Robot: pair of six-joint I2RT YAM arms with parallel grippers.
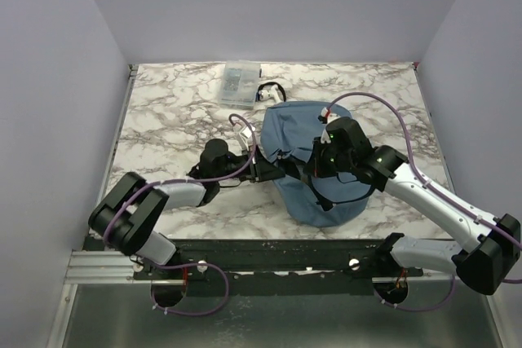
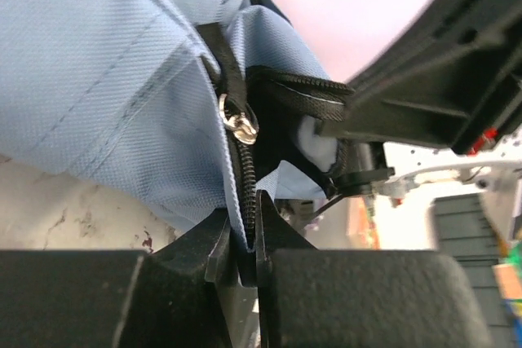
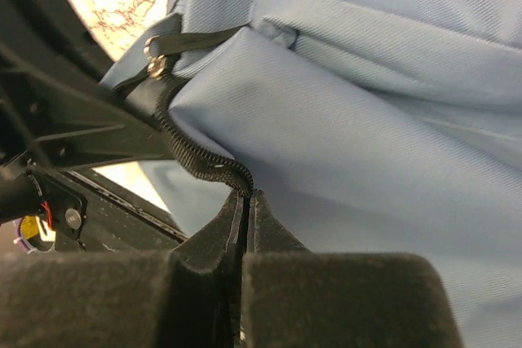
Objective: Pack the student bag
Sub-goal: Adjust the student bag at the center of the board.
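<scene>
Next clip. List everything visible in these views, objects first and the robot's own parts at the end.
student bag: one, dusty blue with black zip, centre-right of the table
zip slider: one, silver metal, on the bag's zip, above the left fingertips
clear plastic box: one, transparent, far edge of the table, contents unclear
small black-and-white item: one, between box and bag, too small to identify
table: one, white and grey marble pattern
left gripper: one, black, shut on the bag's zip edge
right gripper: one, black, shut on the bag's zip tape
</scene>
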